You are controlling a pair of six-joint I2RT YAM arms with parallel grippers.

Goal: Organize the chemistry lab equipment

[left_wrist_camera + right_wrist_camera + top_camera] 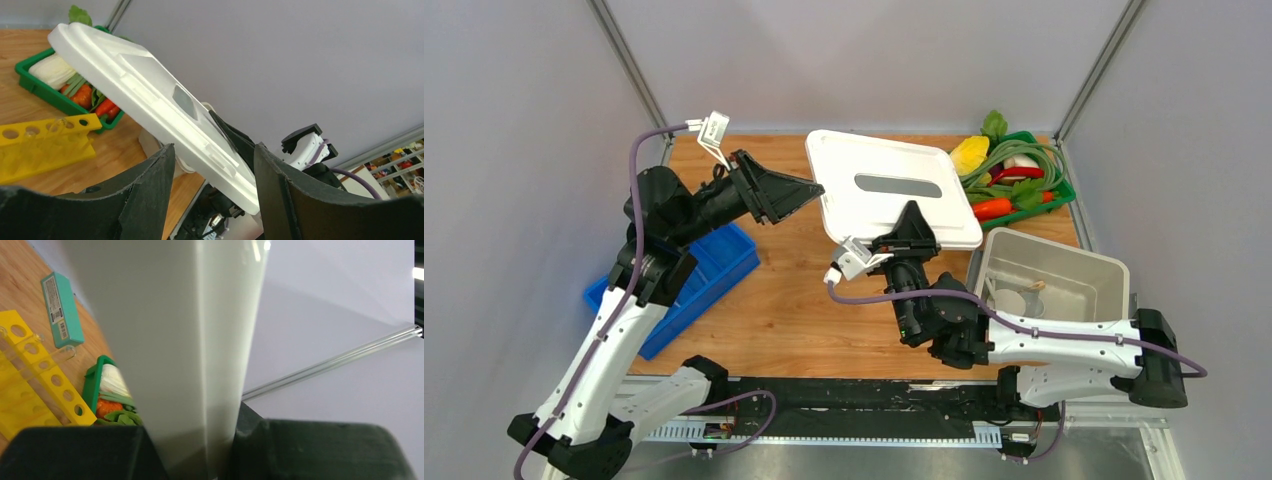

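Black fingers of the right gripper clamp the near edge of a white lid, holding it tilted above the wooden table. At its left edge the left gripper stands with jaws spread wide, the lid's rim between them. Under the lid lies the yellow holed rack, near the green basket.

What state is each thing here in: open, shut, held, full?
Flat white plastic lid: off the box, tilted, held in the air.
Grey plastic box: open, a few items inside.
Right gripper: shut on the lid.
Left gripper: open, beside the lid's edge.
Green plastic basket: full of toy vegetables.
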